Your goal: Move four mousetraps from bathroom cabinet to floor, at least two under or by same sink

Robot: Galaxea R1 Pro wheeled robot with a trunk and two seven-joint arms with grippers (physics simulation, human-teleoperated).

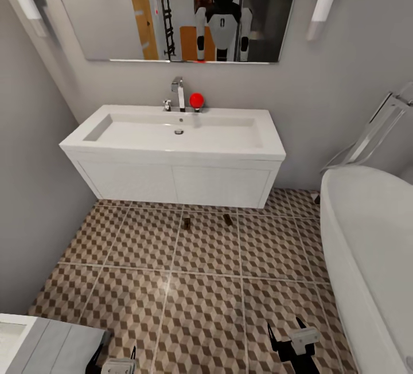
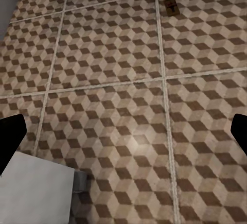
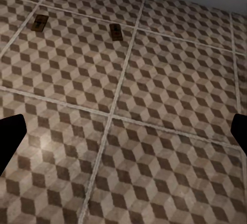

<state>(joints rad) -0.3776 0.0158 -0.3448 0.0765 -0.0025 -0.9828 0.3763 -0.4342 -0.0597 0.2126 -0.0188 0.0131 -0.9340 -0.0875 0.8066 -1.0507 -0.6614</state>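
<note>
**White vanity ahead, two traps on the tiles before it**

Grey wall closes off our left side, and at the near left corner a pale grey-white boxy fixture [image 1: 51,342] juts in. Beside it our left gripper [image 1: 117,365] hangs low over the bathroom floor [image 1: 201,305]; in the left wrist view its fingertips [image 2: 10,139] sit at opposite edges, spread wide with nothing between them. Further on, the bathroom sink [image 1: 178,133] sits against the far wall on its two-door vanity, with a chrome tap [image 1: 179,93] and a red ball [image 1: 197,100] at its back edge and a mirror [image 1: 172,7] above. On the tiles just in front of the vanity lie two mousetraps, the left one [image 1: 187,223] and the right one [image 1: 228,219], slightly apart; the right wrist view shows both [image 3: 39,22] [image 3: 116,32] flat on the cube pattern. Our right gripper [image 1: 292,342] hovers at the near right, its fingertips [image 3: 11,136] likewise wide apart and empty. At the far right curves the white bathtub [image 1: 367,248].
</note>
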